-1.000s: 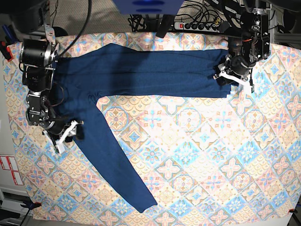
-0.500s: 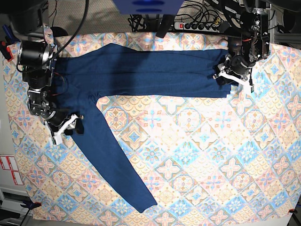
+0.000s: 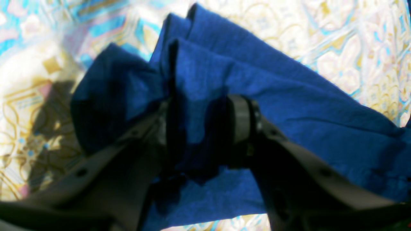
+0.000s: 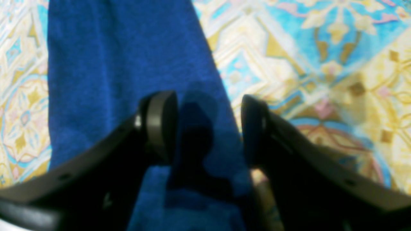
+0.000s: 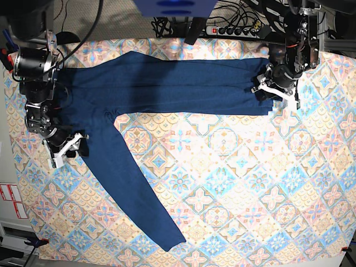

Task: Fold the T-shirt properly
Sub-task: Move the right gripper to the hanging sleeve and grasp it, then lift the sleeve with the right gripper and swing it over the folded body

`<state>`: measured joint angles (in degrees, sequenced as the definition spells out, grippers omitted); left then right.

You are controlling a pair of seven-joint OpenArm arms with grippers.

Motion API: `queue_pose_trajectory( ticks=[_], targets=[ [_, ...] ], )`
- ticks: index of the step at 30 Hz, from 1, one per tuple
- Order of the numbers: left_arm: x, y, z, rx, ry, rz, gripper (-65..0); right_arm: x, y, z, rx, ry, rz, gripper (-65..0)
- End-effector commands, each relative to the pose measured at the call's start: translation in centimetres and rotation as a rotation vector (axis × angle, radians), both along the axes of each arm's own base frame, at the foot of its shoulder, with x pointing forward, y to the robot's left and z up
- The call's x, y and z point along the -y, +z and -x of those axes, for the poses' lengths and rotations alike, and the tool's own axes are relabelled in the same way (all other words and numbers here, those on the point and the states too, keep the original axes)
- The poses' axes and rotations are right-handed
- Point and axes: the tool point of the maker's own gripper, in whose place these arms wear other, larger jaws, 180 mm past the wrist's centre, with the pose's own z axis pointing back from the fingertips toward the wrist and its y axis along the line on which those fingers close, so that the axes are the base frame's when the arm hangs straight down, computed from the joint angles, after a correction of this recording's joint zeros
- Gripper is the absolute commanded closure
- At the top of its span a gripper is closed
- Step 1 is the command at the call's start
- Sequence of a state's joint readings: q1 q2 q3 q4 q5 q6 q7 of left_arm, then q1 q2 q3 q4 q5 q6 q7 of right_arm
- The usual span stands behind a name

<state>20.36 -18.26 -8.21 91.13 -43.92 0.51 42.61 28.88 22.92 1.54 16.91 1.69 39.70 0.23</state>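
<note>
T-shirt (image 5: 167, 83), navy and long-sleeved, is lying spread on the tile-patterned tablecloth (image 5: 233, 183), its body running as a wide band along the far edge of the table in the base view. One sleeve (image 5: 136, 194) is running diagonally away from the body toward the near edge of the cloth, its cuff ending close to that edge.

Left gripper (image 3: 205, 118) is sitting at the end of the band on the base view's right, and is gripping a bunched, layered fold of the T-shirt (image 3: 257, 80); the wrist view is showing fabric pinched between the two fingers, with pleats fanning out past them.

Right gripper (image 4: 208, 128) is hovering at the base view's left, near the top of the sleeve. Its jaws are standing apart, straddling the sleeve's edge (image 4: 128, 64): one finger (image 4: 160, 122) is over blue fabric, the other (image 4: 253, 128) over bare tablecloth (image 4: 321, 64). Nothing is caught between them, and whether the tips are touching the cloth is unclear.

Power strip (image 5: 239, 29) and cables are lying beyond the table's far edge.
</note>
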Motion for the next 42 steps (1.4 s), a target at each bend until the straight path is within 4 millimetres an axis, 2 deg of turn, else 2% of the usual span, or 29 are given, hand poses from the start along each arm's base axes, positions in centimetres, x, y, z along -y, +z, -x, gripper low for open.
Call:
queue_pose_trajectory(
  ticks=[1, 8, 10, 12, 20, 22, 25, 30, 33, 42],
  targets=[
    [0.0, 1.4, -1.0, 0.050, -0.012, -0.005, -22.8, 0.9, 1.9, -1.5, 0.058, -0.013, 0.002, -30.4],
    [0.2, 2.2, -1.5, 0.075, -0.021, -0.007, -22.8, 0.4, -2.2, 2.7, -0.101, 0.072, 0.079, -30.3],
    [0.2, 2.2, -1.5, 0.075, -0.021, -0.007, -22.7, -0.9, -2.9, 3.0, -0.117, 0.113, 0.090, -29.5],
    [0.2, 2.2, -1.5, 0.075, -0.021, -0.007, -22.8, -1.6, -3.1, 3.1, -0.122, 0.128, 0.090, -25.1],
    [1.1, 2.3, -1.9, 0.090, 0.002, 0.023, -22.9, -2.5, -3.3, 3.0, -0.124, 0.136, 0.078, -0.2],
    [1.7, 2.2, -1.9, 0.095, 0.010, 0.039, -22.9, -2.5, -3.2, 2.9, -0.120, 0.136, 0.079, -0.2],
    [1.6, 2.5, -2.5, 0.114, 0.049, 0.058, -22.9, -2.8, -1.7, 1.4, -0.056, 0.147, 0.093, -0.2],
    [1.1, 2.7, -2.6, 0.131, 0.128, 0.090, -22.9, -3.3, -0.4, 2.5, 0.027, 0.212, 0.167, -0.2],
    [1.3, 2.6, -2.7, 0.132, 0.134, 0.097, -22.9, -3.9, 0.0, 4.8, 0.034, 0.282, 0.243, -0.2],
    [1.5, 2.5, -2.7, 0.131, 0.132, 0.097, -22.9, -8.2, 5.2, 9.7, 0.174, 0.450, 0.377, -0.2]
  ],
)
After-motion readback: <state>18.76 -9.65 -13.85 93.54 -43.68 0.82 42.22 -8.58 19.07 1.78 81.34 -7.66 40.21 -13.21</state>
